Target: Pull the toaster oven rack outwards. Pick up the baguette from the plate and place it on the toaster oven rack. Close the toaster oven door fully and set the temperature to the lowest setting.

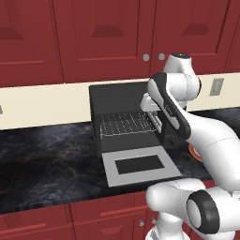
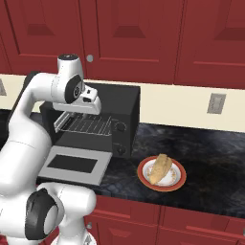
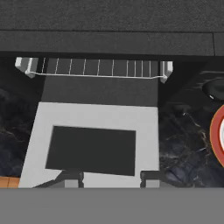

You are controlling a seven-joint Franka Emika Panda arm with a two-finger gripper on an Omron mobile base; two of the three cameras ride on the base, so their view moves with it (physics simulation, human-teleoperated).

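With the door (image 3: 92,144) down and my claw (image 3: 106,178) open and empty above it, I should hook the rack (image 3: 94,70) squarely.

Toaster oven door (image 1: 140,166) lies fully lowered over the worktop (image 1: 47,159), leaving the cavity mouth unobstructed above the toaster oven rack (image 1: 125,123). Open worktop separates the toaster oven (image 2: 122,112) from the plate (image 2: 178,179) bearing the baguette (image 2: 160,168); red wall cabinets (image 2: 143,33) overhang.

Base cams flank arm, both share toaster oven (image 1: 126,117); hand cam looks down near door (image 3: 94,144).
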